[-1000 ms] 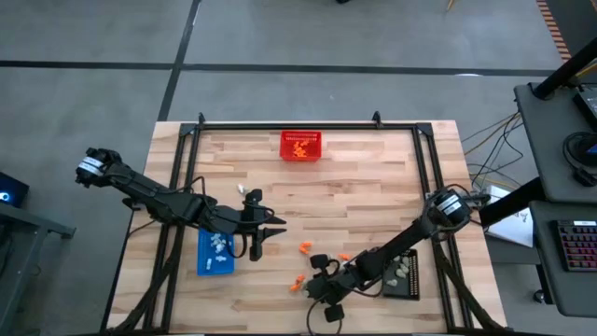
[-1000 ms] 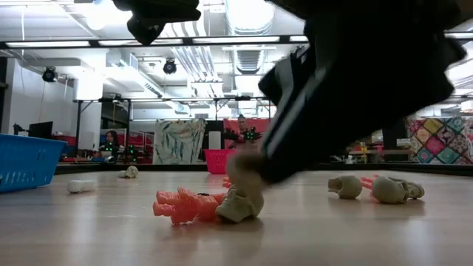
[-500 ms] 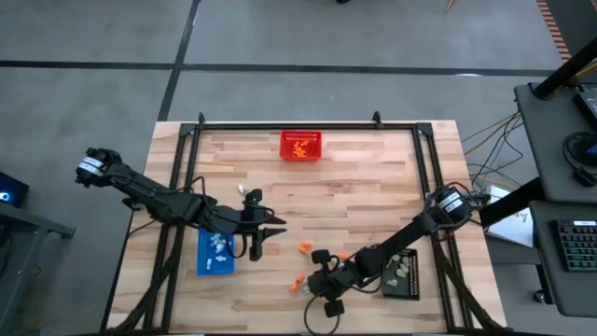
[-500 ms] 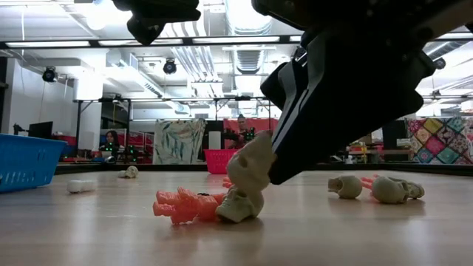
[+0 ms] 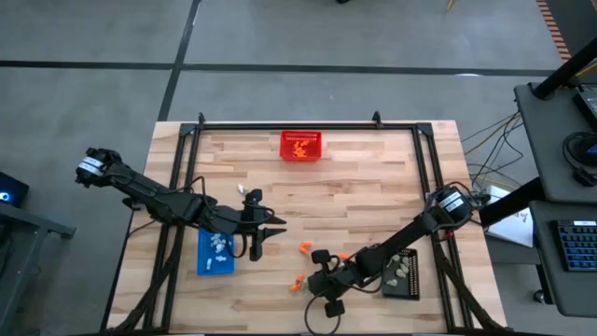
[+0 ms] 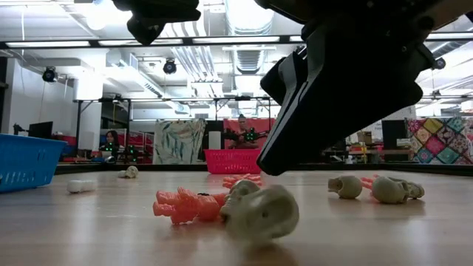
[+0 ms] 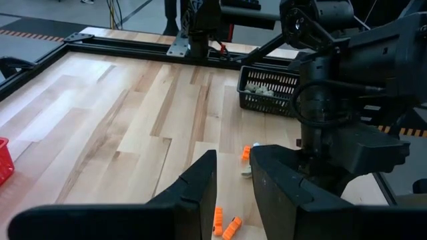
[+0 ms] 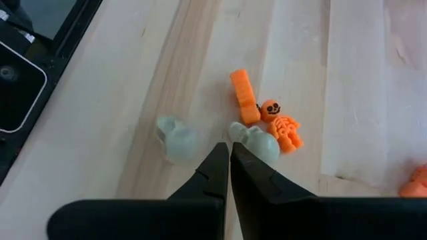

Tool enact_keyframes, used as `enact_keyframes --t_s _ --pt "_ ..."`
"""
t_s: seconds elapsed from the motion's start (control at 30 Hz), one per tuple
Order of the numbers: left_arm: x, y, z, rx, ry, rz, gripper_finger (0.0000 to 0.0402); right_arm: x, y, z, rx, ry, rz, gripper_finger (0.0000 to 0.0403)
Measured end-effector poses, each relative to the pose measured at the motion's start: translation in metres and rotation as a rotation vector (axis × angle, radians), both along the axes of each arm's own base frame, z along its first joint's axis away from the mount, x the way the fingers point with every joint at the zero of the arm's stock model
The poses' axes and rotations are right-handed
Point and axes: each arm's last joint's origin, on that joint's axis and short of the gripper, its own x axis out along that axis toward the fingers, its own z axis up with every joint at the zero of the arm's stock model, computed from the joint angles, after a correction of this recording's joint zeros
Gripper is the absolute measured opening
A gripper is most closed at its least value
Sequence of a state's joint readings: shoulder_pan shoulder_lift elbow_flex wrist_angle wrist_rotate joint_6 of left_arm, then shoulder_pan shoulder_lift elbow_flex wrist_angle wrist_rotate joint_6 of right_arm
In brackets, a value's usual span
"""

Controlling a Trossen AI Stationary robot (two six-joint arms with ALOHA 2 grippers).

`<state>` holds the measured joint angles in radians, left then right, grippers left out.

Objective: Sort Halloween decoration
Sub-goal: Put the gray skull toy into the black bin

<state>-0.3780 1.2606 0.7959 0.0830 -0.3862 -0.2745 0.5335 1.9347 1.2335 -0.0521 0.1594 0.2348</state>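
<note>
Two pale grey skulls (image 8: 257,141) (image 8: 175,139) lie on the wood near the table's near edge, beside an orange skeleton (image 8: 283,127) and an orange piece (image 8: 243,97). My right gripper (image 8: 228,152) is shut with nothing between its fingers. In the low view its tip (image 6: 267,170) hangs just above the nearer skull (image 6: 260,213). My left gripper (image 7: 233,180) hovers part open above bare wood, right of the blue tray, holding nothing. More orange trinkets (image 5: 304,247) lie mid-table.
A red mesh basket (image 5: 300,146) with orange pieces stands at the far edge. The blue tray holds white pieces. A black tray (image 5: 404,271) with pale pieces sits under my right arm. A white trinket (image 5: 242,189) lies left of centre. Bare wood fills the table's middle.
My right gripper has shut. A pale skull came up at its fingertips, then dropped out and now lies on the table, closer to the near edge. The fingertips stand a little higher above the wood than before.
</note>
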Motion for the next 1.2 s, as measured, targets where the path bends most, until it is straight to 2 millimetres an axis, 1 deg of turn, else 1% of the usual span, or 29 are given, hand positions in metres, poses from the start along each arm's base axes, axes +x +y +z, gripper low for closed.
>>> enact_keyframes --t_s 0.1,0.3,0.4,0.47,0.57,0.77,0.87,1.0,1.2 --pt "0.000 0.000 0.000 0.000 0.000 0.000 0.0077 0.000 0.001 0.000 0.004 0.001 0.015 0.0008" --pt "0.000 0.000 0.000 -0.001 0.001 -0.002 0.0077 0.000 0.010 0.004 0.045 -0.048 0.068 0.0009" --pt "0.000 0.000 0.000 -0.001 0.001 -0.002 0.0077 0.000 0.012 0.005 0.040 -0.062 0.087 0.0016" --pt "0.000 0.000 0.000 -0.001 0.001 -0.002 0.0077 0.000 0.012 0.006 0.042 -0.071 0.088 0.0030" --pt "0.000 0.000 0.000 -0.001 0.001 -0.002 0.0077 0.001 0.012 0.005 0.049 -0.076 0.084 0.0064" --pt "0.000 0.000 0.000 -0.001 0.001 -0.002 0.0077 0.006 0.017 -0.010 0.100 -0.080 0.102 0.0150" --pt "0.000 0.000 0.000 -0.001 0.001 -0.002 0.0077 0.007 0.017 -0.014 0.106 -0.064 0.113 0.0180" --pt "0.000 0.000 0.000 0.000 0.001 -0.002 0.0077 0.007 0.016 -0.017 0.102 -0.059 0.112 0.0197" --pt "0.000 0.000 0.000 0.000 0.001 -0.002 0.0077 0.008 0.011 -0.019 0.093 -0.060 0.117 0.0187"
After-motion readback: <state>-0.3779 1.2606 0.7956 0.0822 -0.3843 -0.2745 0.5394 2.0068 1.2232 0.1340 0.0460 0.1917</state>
